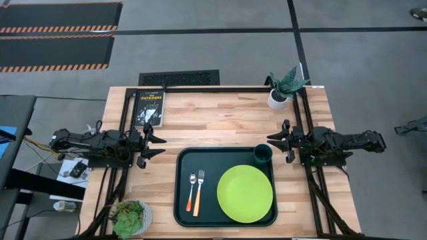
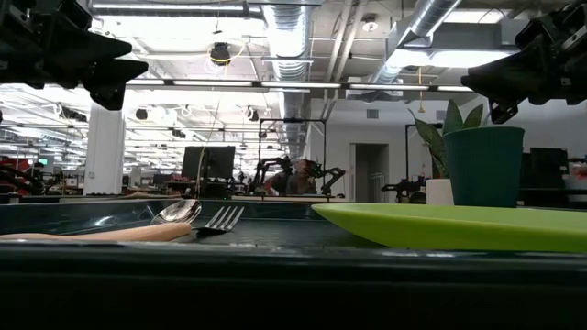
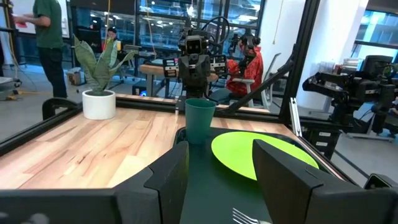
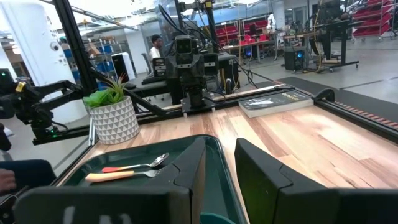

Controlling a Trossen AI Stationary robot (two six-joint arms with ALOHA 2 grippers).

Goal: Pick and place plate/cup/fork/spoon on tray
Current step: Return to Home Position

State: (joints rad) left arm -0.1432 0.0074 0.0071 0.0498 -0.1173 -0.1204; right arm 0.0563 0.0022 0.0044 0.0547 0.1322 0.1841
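Tray [image 1: 183,168] between left gripper [image 1: 162,146], right gripper [image 1: 269,143]; touching neither.

The table [image 1: 220,120] is light wood in glued strips, smooth, with a soft sheen. The tray [image 1: 210,163] looks like dark plastic with a slight gloss. The plate [image 1: 245,193] and the cup [image 1: 262,154] look like smooth, matt plastic. The fork [image 1: 199,193] and the spoon [image 1: 191,193] have shiny metal heads and matt handles. The cover of the book [image 1: 149,107] looks like smooth paper.
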